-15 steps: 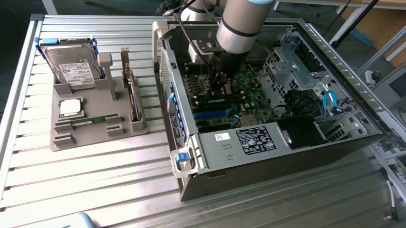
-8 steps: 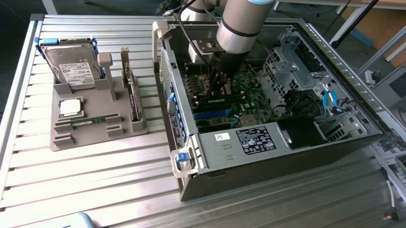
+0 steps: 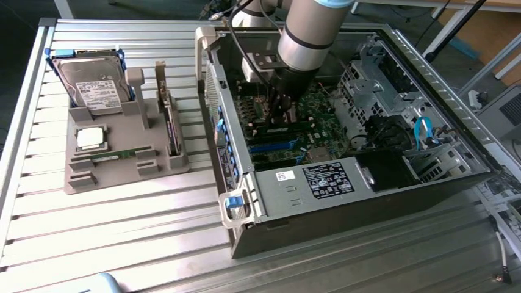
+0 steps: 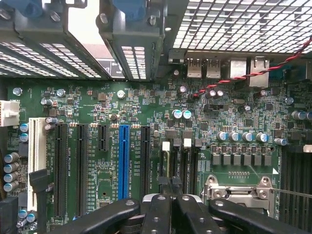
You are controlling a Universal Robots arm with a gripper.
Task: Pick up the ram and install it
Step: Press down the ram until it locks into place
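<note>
My gripper (image 3: 282,117) reaches down into the open computer case (image 3: 326,183), low over the green motherboard (image 4: 112,112). Its black fingers (image 4: 157,210) are shut together right at the memory slots (image 4: 178,158) with white latches. No ram sits between the fingertips. One ram (image 3: 114,156), a thin green stick, lies flat on the grey holder (image 3: 122,178) outside the case, towards the exterior view's left.
The grey holder also carries a hard drive (image 3: 91,85), a square silver processor (image 3: 89,137) and an upright dark expansion card (image 3: 171,128). Drive cages (image 3: 374,85), cables and the case walls close in around the arm. Black and blue card slots (image 4: 123,161) lie beside the gripper.
</note>
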